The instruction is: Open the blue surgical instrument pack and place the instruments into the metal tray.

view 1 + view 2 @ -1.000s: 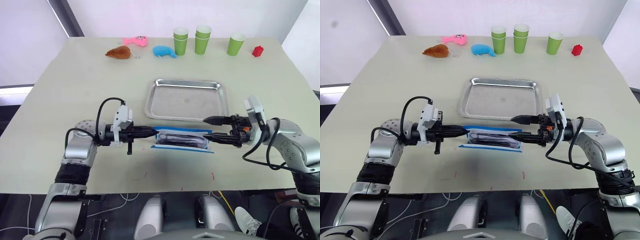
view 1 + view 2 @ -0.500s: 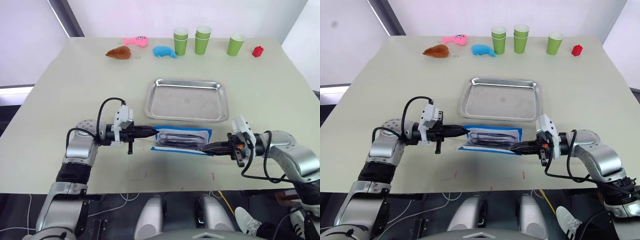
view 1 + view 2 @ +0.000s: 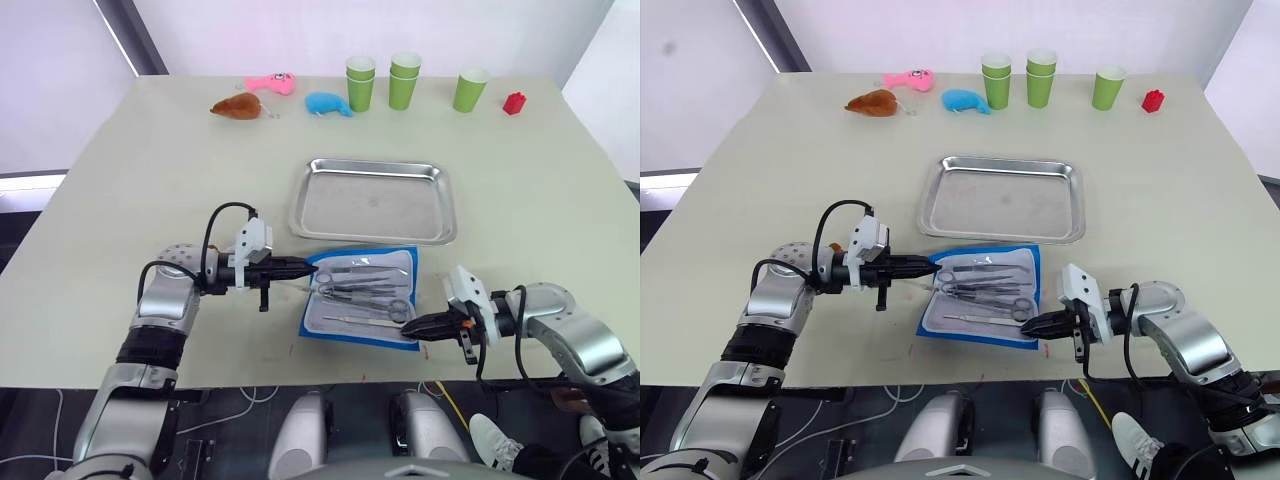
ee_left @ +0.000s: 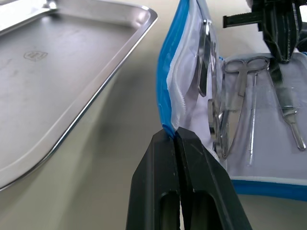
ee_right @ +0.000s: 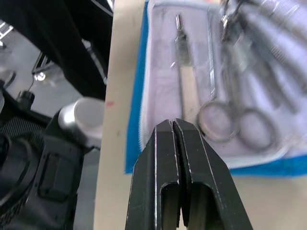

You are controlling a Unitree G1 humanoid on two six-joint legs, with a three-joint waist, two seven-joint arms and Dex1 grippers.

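left eye view, frame centre: blue surgical instrument pack (image 3: 362,295) lies unfolded; left gripper (image 3: 312,270) clenched on its edge, right gripper (image 3: 410,327) clenched empty.

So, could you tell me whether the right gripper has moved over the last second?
Yes. The right gripper has drawn back from beside the metal tray toward the table's near edge, spreading the blue surgical instrument pack open.

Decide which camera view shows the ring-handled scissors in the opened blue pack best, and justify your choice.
The right wrist view: the scissors lie close up, both rings plain on the pale lining of the blue pack. The left wrist view shows them obliquely among other instruments. Both eye views show them small, from above.
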